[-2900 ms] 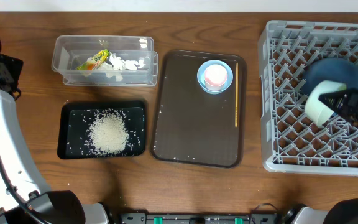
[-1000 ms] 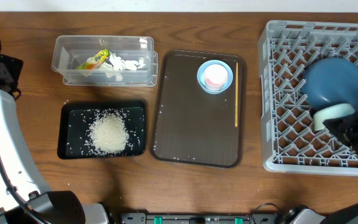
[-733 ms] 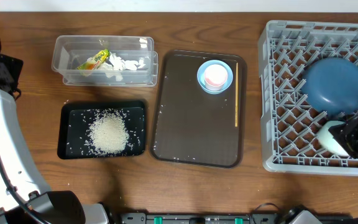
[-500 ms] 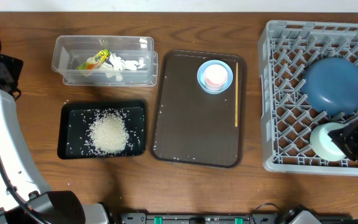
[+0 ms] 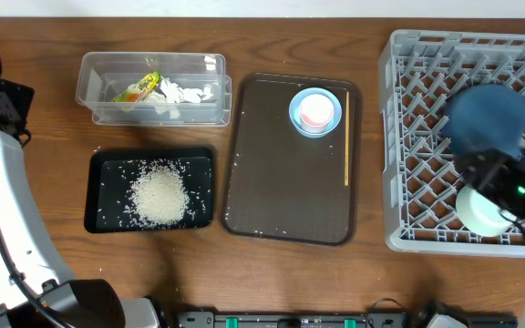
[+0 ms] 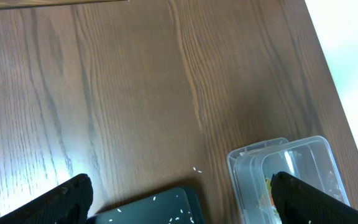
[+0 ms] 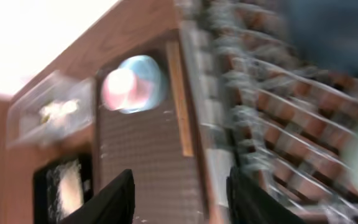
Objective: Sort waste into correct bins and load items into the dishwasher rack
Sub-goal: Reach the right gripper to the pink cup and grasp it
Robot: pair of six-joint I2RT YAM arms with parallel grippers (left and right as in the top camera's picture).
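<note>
Two items in dishwasher rack [image 5: 396,137]: dark blue plate [image 5: 481,114], light blue bowl [image 5: 474,211] just beside it. I read right tool [image 7: 185,199] spread, empty, so bowl rests on lattice alone. Left tool [image 6: 185,199] spread, parked over table [image 6: 135,93], out of my way.

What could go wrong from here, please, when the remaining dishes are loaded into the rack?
The pink cup sits inside the light blue bowl; lifting them together could tip it out. The thin chopsticks lie flat, likely hard to pinch, and might slip through the lattice of the rack.
</note>
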